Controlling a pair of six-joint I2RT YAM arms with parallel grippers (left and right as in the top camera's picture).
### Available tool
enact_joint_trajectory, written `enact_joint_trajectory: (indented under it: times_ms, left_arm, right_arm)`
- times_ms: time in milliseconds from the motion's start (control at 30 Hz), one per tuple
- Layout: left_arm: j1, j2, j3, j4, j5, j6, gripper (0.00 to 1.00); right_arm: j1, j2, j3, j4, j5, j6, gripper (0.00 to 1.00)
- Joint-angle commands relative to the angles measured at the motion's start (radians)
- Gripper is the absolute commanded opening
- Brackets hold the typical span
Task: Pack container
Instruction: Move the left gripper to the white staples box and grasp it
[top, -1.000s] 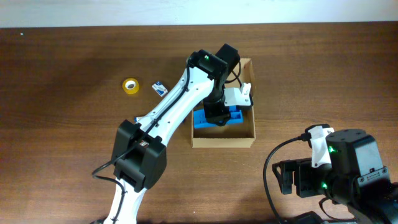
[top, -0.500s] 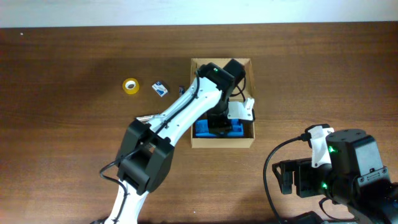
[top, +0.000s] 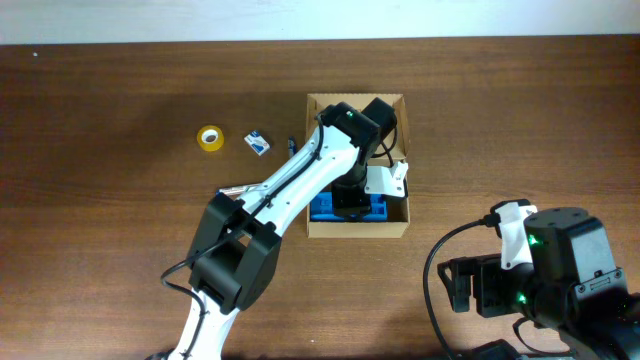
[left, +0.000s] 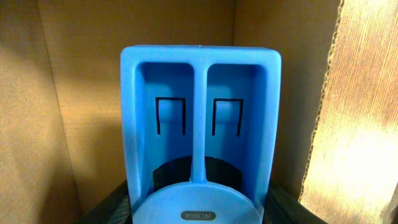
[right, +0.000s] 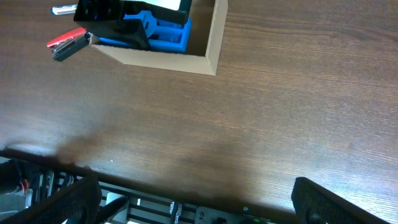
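Overhead view: we record the container (top: 358, 228), open at the top, standing on the brown surface (top: 110, 240) near its middle. The left pincer (top: 350, 195) is down inside it, its fingers (left: 109, 208) pressed against both flanks of a blue plastic moulding (left: 199, 112). The moulding sits at the end of the box nearer the robot, with cardboard walls close on either side.

The right pincer (right: 193, 205) hangs over the wood, well apart from the box, spread wide and holding nothing.

A yellow tape roll (top: 209, 138) and a small blue-and-white packet (top: 258, 142) lie left of the container. A red-and-black stapler (right: 67, 43) lies near its corner.
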Motion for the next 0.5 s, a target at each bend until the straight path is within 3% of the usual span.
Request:
enact_joint_trajectory:
  times_ms: [0, 133, 467]
  left_arm:
    - [0.001, 0.004, -0.008, -0.005, 0.0, 0.019, 0.54]
    - [0.001, 0.004, -0.008, -0.006, 0.0, 0.019, 0.66]
    - [0.002, 0.004, 0.058, -0.023, 0.0, 0.008, 0.64]
  right_arm:
    - [0.006, -0.004, 0.01, 0.003, -0.005, -0.004, 0.99]
    - [0.006, -0.004, 0.01, 0.003, -0.005, -0.004, 0.99]
    - [0.006, -0.004, 0.01, 0.003, -0.005, -0.004, 0.99]
